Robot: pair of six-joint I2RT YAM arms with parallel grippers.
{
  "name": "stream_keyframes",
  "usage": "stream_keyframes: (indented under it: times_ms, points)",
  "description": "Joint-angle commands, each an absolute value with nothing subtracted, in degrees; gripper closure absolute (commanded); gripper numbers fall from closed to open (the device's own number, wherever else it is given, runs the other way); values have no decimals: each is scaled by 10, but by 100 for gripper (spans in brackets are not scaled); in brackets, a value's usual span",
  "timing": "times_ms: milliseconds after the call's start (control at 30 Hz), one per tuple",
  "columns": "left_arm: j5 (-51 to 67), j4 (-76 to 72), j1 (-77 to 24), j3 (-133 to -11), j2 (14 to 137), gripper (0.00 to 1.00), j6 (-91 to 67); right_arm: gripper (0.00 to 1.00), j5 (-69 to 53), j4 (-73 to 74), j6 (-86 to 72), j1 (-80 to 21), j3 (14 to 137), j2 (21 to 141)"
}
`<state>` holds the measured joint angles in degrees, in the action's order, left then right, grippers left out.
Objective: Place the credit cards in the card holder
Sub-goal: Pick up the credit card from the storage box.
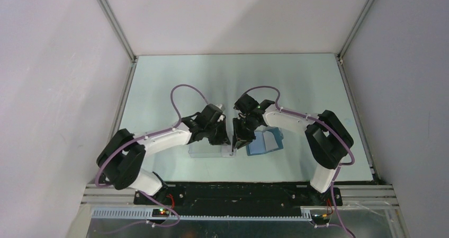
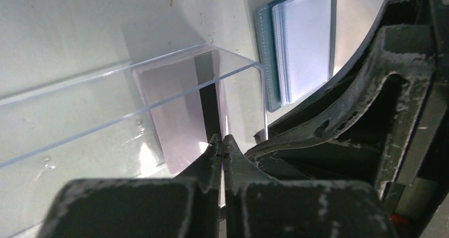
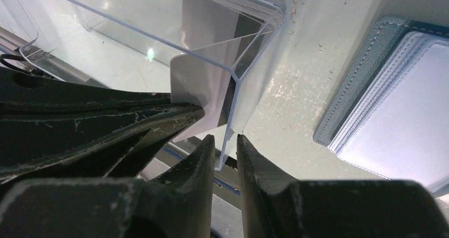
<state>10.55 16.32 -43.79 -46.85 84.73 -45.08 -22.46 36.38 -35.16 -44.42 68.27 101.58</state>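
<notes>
One credit card [image 3: 197, 89], whitish with its black stripe, is tipped up off the stack of credit cards [image 3: 227, 12] inside the clear box [image 2: 79, 126], right at the box's corner. The left gripper [image 2: 222, 146] has its fingers pressed together on that card's edge. At that same corner the right gripper [image 3: 226, 148] straddles the box wall, fingers drawn in close on either side but not clamping it. The card holder [image 3: 352, 81] lies open on the table [image 3: 296, 89] just past the box's corner, clear pockets up, not touching the box. Now the danger: the pinch sits on a sliver of edge, so the card could swivel or slip out as it clears the wall, or catch on the rim. The two grippers are packed tight at that corner, and a lift could knock one against the other. And the holder lies loose, so a card pushed at a shallow pocket may simply shove it away from the box.
</notes>
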Motion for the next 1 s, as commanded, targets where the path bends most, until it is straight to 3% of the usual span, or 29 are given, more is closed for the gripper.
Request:
stream_keyframes:
  times_ms: [0, 333, 500, 667, 767, 900, 967]
  points:
    - [76, 148, -443, -460, 789, 100, -459, 70, -214, 371, -347, -445, 685, 966]
    - [46, 149, -429, -436, 607, 100, -489, 32, -173, 383, -342, -419, 684, 804]
    - [74, 146, -419, -441, 532, 100, -500, 19, -271, 344, -336, -383, 659, 726]
    - [146, 98, -412, -437, 491, 100, -530, 17, -433, 187, -395, -303, 558, 646]
    - [228, -67, -402, -387, 479, 100, -589, 18, -507, 125, -414, -277, 530, 621]
    - [271, -155, -400, -366, 482, 100, -631, 27, -557, 64, -442, -277, 512, 617]
    - [284, -178, -400, -361, 482, 100, -639, 37, -579, 19, -481, -277, 497, 614]
